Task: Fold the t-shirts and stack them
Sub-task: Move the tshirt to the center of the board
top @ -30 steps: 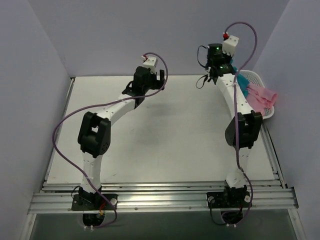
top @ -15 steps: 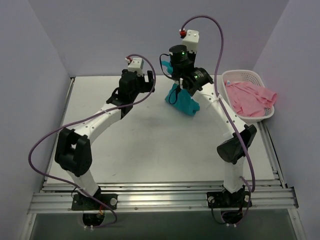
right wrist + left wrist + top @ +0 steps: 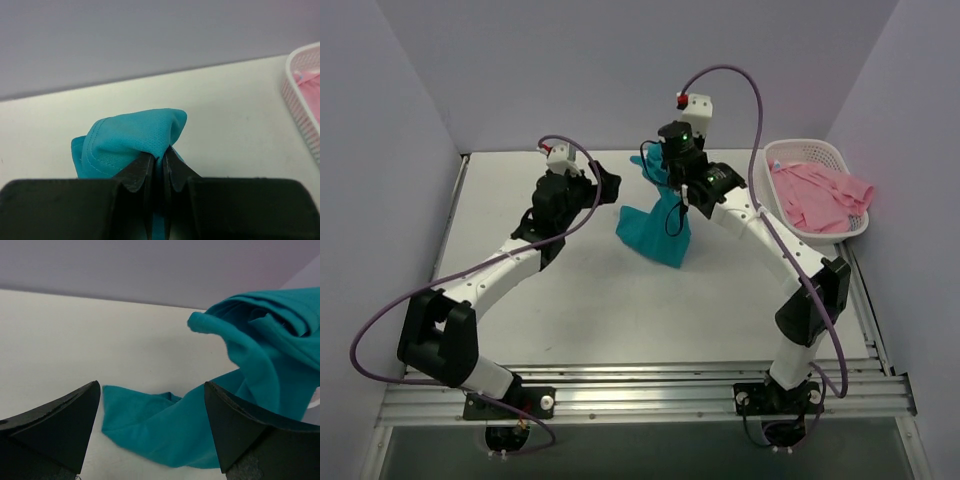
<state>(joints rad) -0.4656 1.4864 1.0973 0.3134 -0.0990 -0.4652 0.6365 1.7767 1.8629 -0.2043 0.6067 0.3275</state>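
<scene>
The right gripper (image 3: pixel 157 156) pinches the teal t-shirt (image 3: pixel 653 232), which hangs downward. The left gripper (image 3: pixel 604 185), wide open and empty, faces it from the left, apparently close.

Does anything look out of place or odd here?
Nothing damaged or spilled. The pink t-shirt lies crumpled in the basket, part draped over its right rim. The teal t-shirt hangs bunched from the shut right gripper, its lower end resting on the table.

Right part of the teal t-shirt (image 3: pixel 252 367), perhaps a sleeve, beyond the left wrist view's edge.
</scene>
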